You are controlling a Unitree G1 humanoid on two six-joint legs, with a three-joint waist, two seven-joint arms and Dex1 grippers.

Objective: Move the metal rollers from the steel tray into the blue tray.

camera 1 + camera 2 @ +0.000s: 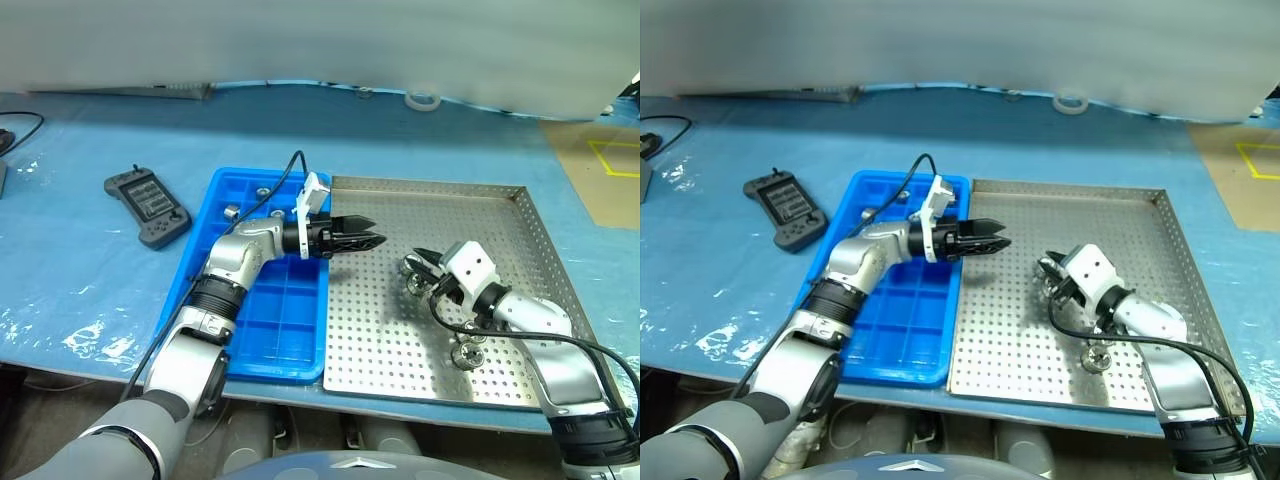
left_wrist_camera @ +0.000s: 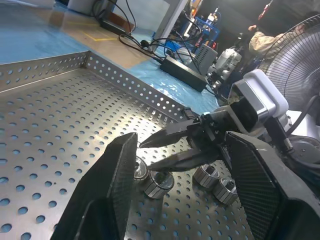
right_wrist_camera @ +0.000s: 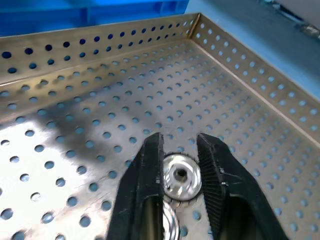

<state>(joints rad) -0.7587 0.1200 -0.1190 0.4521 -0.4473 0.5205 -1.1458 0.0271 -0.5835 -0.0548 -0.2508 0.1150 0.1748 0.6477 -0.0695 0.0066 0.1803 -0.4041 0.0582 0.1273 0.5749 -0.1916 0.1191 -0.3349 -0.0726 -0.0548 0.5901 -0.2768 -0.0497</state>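
Note:
The steel tray lies right of the blue tray. A cluster of metal rollers sits mid-tray, with two more rollers nearer the front. My right gripper is low over the cluster. In the right wrist view its fingers stand apart on either side of one roller lying on the perforated floor. My left gripper points right over the steel tray's left part, open and empty. Three rollers rest in the blue tray's far compartments.
A black handheld controller lies left of the blue tray on the blue-covered table. A tape roll sits at the far edge. Beyond the table, the left wrist view shows a fan, cables and a person.

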